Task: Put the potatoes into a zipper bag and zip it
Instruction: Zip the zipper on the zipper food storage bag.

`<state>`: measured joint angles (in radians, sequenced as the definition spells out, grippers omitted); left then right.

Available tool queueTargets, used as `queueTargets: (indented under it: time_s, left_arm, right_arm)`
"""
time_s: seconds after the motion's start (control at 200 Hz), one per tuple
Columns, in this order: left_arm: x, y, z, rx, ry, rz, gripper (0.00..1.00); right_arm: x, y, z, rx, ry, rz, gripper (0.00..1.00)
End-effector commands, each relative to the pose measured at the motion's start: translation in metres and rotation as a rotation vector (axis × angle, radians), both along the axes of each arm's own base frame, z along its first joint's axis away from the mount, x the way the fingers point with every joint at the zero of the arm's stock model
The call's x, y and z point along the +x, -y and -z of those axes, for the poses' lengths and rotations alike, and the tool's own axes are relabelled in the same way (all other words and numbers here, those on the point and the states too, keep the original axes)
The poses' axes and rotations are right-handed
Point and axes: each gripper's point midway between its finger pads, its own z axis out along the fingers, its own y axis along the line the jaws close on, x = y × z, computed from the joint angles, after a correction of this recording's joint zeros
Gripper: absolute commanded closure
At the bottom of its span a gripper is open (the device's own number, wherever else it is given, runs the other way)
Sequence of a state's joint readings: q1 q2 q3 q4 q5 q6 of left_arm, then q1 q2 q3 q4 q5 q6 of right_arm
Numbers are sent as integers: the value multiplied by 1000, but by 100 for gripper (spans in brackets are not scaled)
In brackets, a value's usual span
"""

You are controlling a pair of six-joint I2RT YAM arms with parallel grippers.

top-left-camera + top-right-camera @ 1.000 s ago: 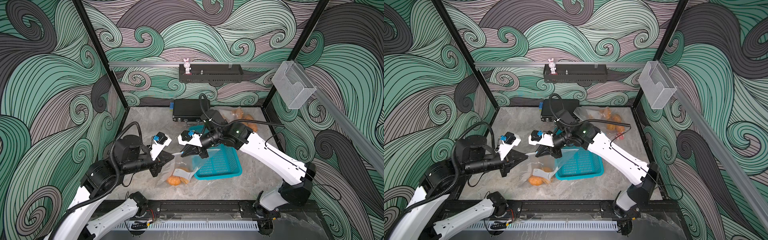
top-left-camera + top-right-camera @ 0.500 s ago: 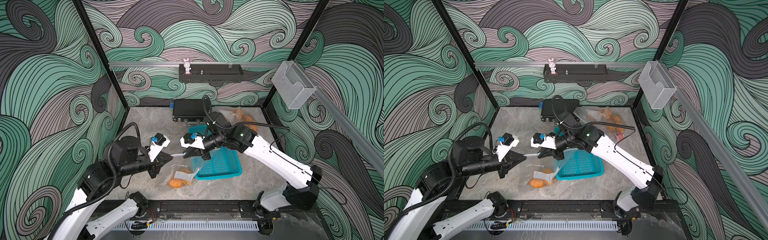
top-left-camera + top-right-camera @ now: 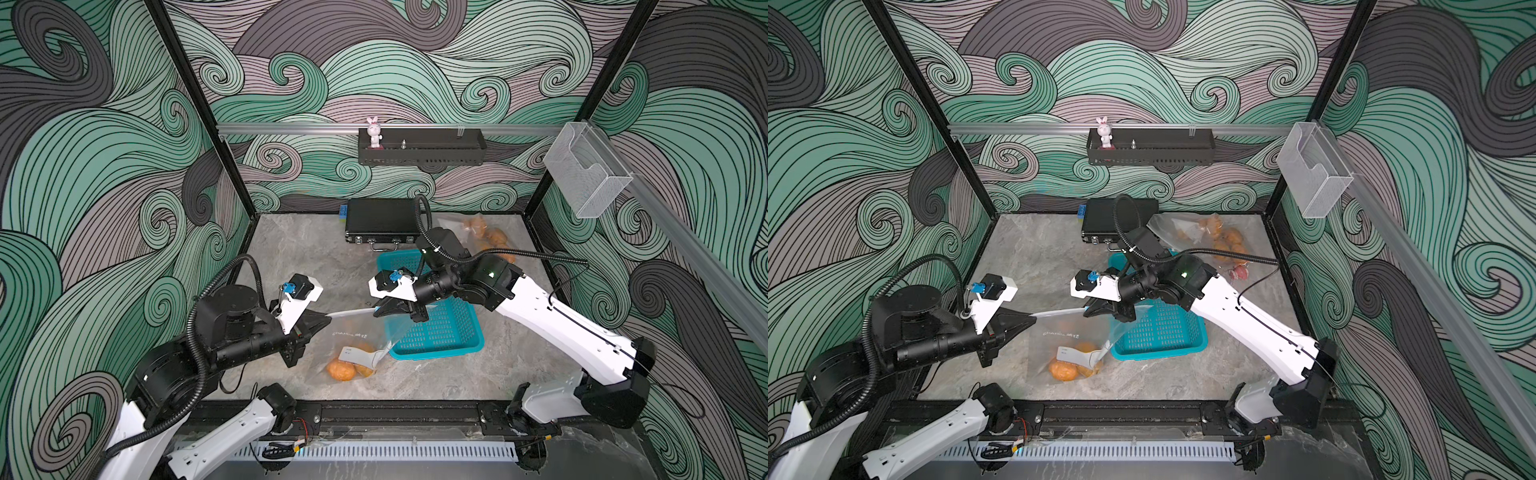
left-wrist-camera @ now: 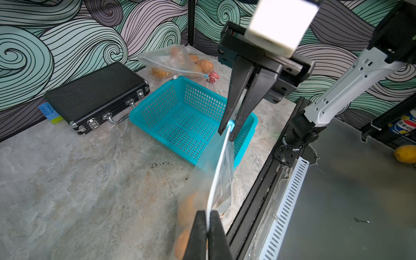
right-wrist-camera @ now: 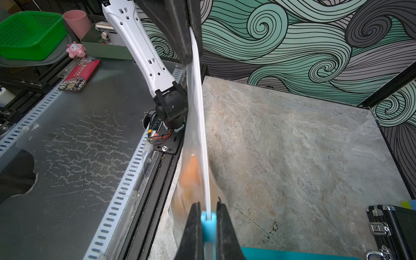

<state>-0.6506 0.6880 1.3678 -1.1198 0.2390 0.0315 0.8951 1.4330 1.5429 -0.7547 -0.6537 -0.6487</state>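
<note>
A clear zipper bag (image 3: 353, 345) (image 3: 1059, 345) hangs between my two grippers, its bottom clear of the table. Orange-tan potatoes (image 3: 343, 370) (image 3: 1065, 370) lie inside at the bottom. The white zip strip (image 4: 219, 171) (image 5: 200, 112) is stretched taut between the jaws. My left gripper (image 3: 328, 319) (image 3: 1033, 320) (image 4: 208, 212) is shut on one end of the strip. My right gripper (image 3: 376, 309) (image 3: 1087, 309) (image 5: 208, 204) is shut on the blue slider (image 5: 208, 225) (image 4: 231, 123) partway along the strip.
A teal basket (image 3: 436, 353) stands just beyond the right gripper. A black case (image 3: 380, 220) lies at the back wall with a blue block (image 3: 343, 211) beside it. Another clear bag of potatoes (image 3: 486, 235) and a small pink toy (image 3: 1239, 272) sit at the back right.
The gap between the two grippers has widened along the zip strip. The left gripper drew back to the left, and the right gripper with the slider shifted slightly right.
</note>
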Motion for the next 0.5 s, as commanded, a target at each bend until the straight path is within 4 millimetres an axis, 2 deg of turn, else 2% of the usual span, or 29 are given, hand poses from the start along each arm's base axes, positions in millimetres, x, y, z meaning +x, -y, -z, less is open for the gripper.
queueTargets:
  time_s: [0.0,0.18,0.28,0.3,0.305,0.31,0.345,0.37,0.44,0.495]
  left_arm:
    - [-8,-19,-20,-14,69,-51,100]
    - [-13,-24,-26,-20,83,-56,100]
    - [-15,-18,-22,-36,67,-29,100]
    - [-16,-15,-20,-42,59,-14,91]
    - [-16,-14,-19,-43,56,-11,84]
    - [-16,-13,-19,-45,53,-8,84]
    - [-15,-7,-13,-53,33,11,56]
    - [-13,-2,-10,-57,19,23,42]
    - [-6,8,0,-68,-19,35,22]
    - [0,17,8,-68,-47,48,15]
  right_arm:
    - [8,20,16,-73,-10,61,93]
    - [10,26,22,-86,-12,80,94]
    - [7,23,14,-56,-27,63,93]
    - [6,22,12,-49,-31,56,94]
    - [5,22,12,-49,-33,55,94]
    - [5,22,12,-49,-35,55,94]
    - [4,21,10,-40,-39,45,94]
    - [3,20,9,-36,-44,38,94]
    - [2,19,8,-31,-47,32,94]
    - [1,19,7,-26,-50,24,94]
